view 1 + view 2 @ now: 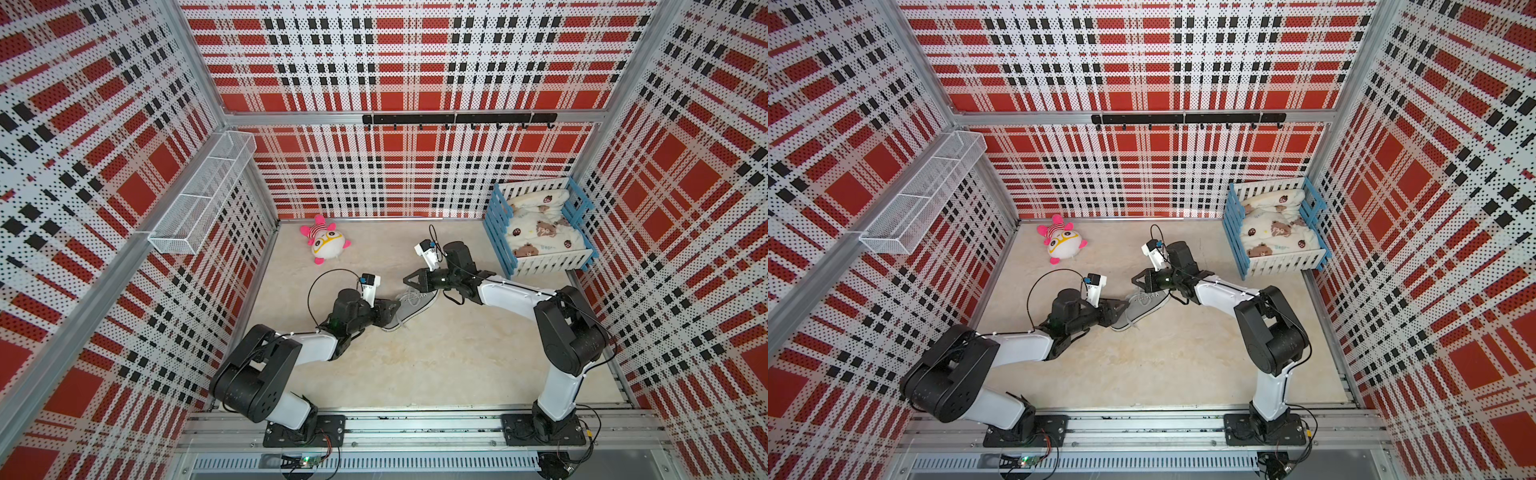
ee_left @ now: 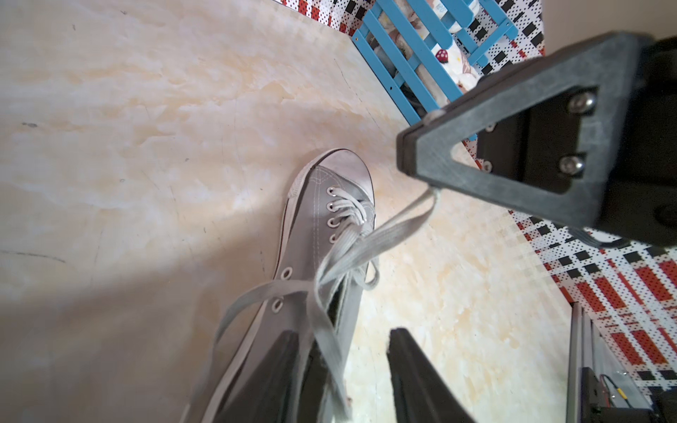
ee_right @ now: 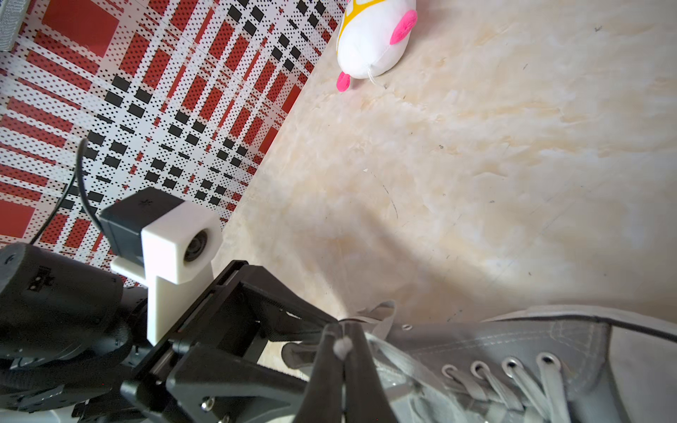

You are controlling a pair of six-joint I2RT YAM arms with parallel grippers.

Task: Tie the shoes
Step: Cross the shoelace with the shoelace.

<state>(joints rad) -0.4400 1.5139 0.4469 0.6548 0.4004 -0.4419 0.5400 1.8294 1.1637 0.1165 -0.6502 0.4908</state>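
Between the two pincers, on the pale marbled floor, lies the grey canvas sneaker [image 1: 415, 304], sole down. In both top views the left pincer [image 1: 390, 311] covers its collar and much of its heel end, while its white toe cap sits partly under the right pincer's wrist. The right pincer [image 1: 409, 281] hangs just above the laced part.

From the left wrist view, the left pincer [image 2: 344, 331] has its fingers [image 2: 285, 366] apart, with bare floor showing in the gap. One finger lies over the shoe's opening and a strand is draped across it. Whether that finger presses the strand cannot be told.

A loop of pale grey lace [image 2: 395, 223] rises from the upper eyelets to the tip of the right pincer [image 2: 406, 157], whose jaws are together, clamped on it. Whether the strands are knotted near the eyelets is hard to make out. In the right wrist view the right pincer [image 3: 342, 338] shows a pale tuft at its tip, and the frame edge cuts off the sneaker's [image 3: 513, 340] toe.

A pink-and-white plush toy [image 1: 326, 245] lies well apart from both pincers, and a blue-and-white slatted toy crib [image 1: 498, 237] stands near the right pincer's arm.
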